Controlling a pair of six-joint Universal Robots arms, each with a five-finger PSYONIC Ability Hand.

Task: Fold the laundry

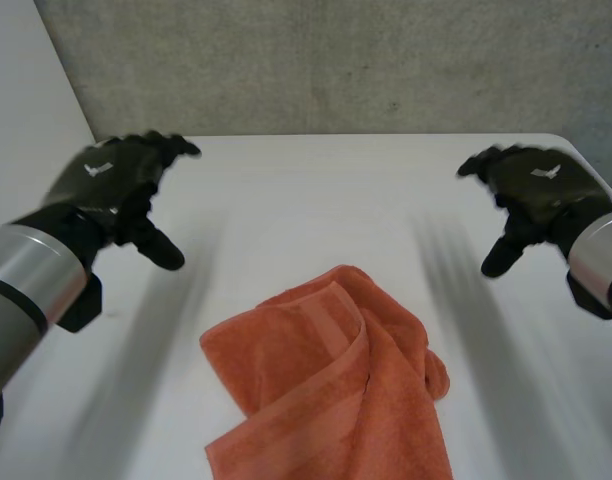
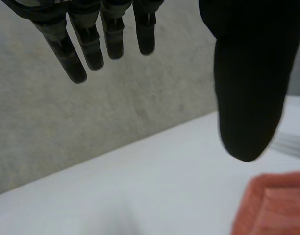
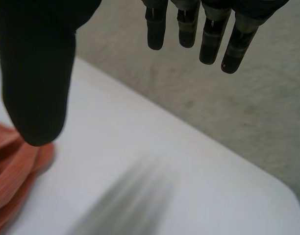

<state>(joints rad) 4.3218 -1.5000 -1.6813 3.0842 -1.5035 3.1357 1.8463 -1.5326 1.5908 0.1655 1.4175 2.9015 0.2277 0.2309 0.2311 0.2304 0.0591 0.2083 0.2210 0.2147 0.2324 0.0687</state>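
Observation:
An orange towel [image 1: 331,385] lies crumpled on the white table [image 1: 316,200] near its front edge, with one side folded over itself. My left hand [image 1: 121,180] hovers above the table to the towel's far left, fingers straight and thumb spread, holding nothing. My right hand [image 1: 531,190] hovers to the towel's far right, also open and empty. In the left wrist view the fingers [image 2: 86,44] hang straight, and a corner of the towel [image 2: 275,205] lies past the thumb. In the right wrist view the towel's edge [image 3: 12,171] lies beneath the thumb [image 3: 37,78].
A grey wall stands beyond the table's far edge. The table's far right corner [image 1: 566,145] is rounded. Bare table surface stretches between both hands and behind the towel.

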